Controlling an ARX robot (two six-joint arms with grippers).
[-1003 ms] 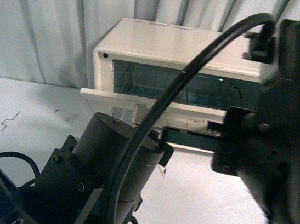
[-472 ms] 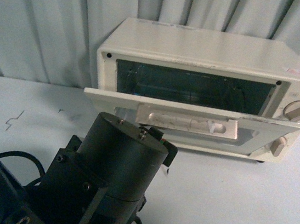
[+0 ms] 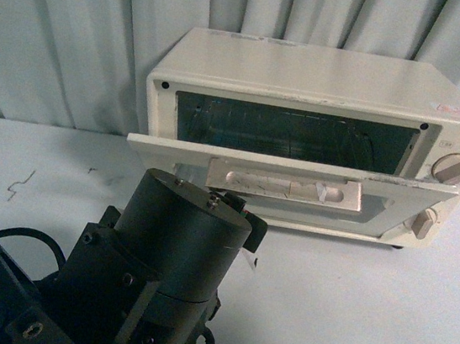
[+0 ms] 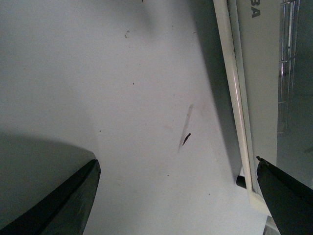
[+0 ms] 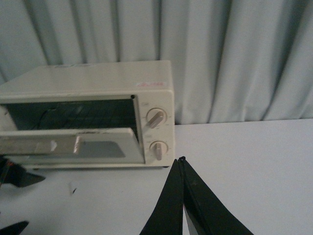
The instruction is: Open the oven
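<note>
The cream-white oven (image 3: 311, 72) stands at the back of the table with its door (image 3: 299, 166) tilted only partly open, so the dark inside and wire rack (image 3: 294, 134) show. The beige bar handle (image 3: 283, 185) faces me. My left gripper (image 4: 178, 196) is open over bare table, one finger (image 4: 288, 196) beside the door's edge (image 4: 239, 107) and nothing between the fingers. The left arm (image 3: 159, 256) fills the near foreground. Well back from the oven (image 5: 88, 93), my right gripper (image 5: 182, 161) is shut and empty, pointing toward the two knobs (image 5: 156, 117).
Pale pleated curtains (image 3: 78, 33) hang behind the oven. The white table (image 3: 348, 306) runs out in front and to both sides, with a small dark mark (image 4: 186, 139) near the door's edge. A black cable (image 3: 26, 240) lies by the left arm.
The right arm, which stood in front of the oven door a second ago, has drawn back out of the front view. The door stays partly open. The left arm shifted slightly.
</note>
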